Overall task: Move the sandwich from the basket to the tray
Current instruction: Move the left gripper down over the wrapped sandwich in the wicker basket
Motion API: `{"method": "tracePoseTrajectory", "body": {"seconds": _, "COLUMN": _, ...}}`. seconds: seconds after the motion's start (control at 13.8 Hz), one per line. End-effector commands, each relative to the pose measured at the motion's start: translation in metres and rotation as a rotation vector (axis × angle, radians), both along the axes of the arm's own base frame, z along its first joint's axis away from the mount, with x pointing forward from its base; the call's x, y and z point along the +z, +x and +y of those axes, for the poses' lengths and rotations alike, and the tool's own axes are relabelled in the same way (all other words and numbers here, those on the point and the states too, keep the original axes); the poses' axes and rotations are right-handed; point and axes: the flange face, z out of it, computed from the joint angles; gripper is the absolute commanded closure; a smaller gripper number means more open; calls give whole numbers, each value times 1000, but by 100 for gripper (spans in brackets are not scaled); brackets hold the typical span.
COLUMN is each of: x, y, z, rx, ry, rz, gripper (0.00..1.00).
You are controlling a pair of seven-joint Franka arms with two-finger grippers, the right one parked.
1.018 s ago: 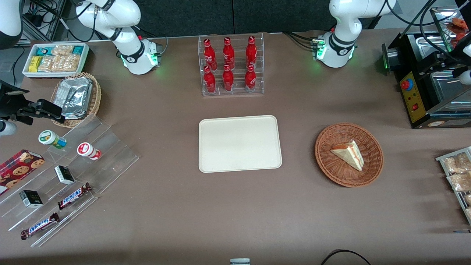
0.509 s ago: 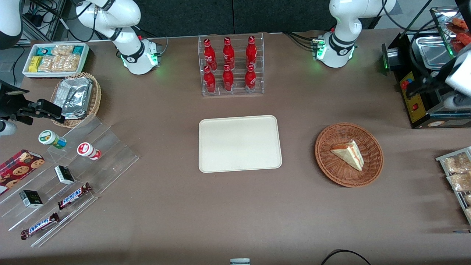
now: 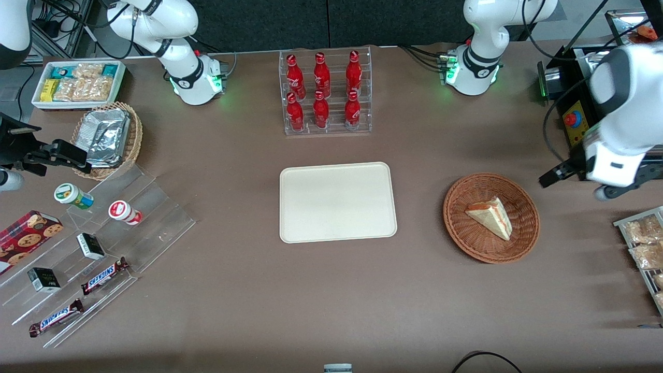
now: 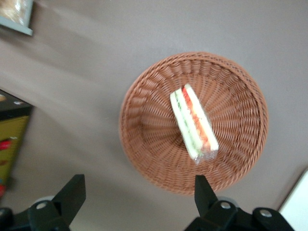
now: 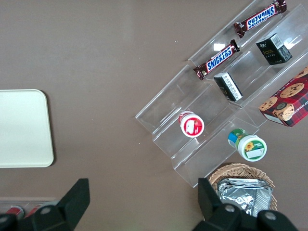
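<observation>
Currently the flat cream-white rectangular tray [image 3: 337,202] lies bare, the white-bread sandwich wedge [image 3: 491,217] rests in the round reddish-brown wicker basket [image 3: 469,243], and the left gripper [image 4: 139,195] hovers beside the basket, toward the working arm's end, fingers spread wide.

The whole tray [image 4: 297,201] shows.
</observation>
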Motion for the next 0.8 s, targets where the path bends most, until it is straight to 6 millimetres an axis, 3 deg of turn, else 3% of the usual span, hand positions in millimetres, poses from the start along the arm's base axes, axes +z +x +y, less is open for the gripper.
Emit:
{"method": "tracePoseTrajectory", "body": {"seconds": 0.0, "x": -39, "y": -8, "z": -23, "rx": 125, "ry": -8, "rz": -43, "gripper": 0}}
{"method": "tracePoseTrajectory", "body": {"seconds": 0.36, "x": -94, "y": 14, "z": -49, "rx": 263, "ry": -49, "rz": -99, "gripper": 0}}
{"method": "tracePoseTrajectory", "body": {"seconds": 0.73, "x": -123, "y": 22, "z": -64, "rx": 297, "ry": -63, "rz": -132, "gripper": 0}}
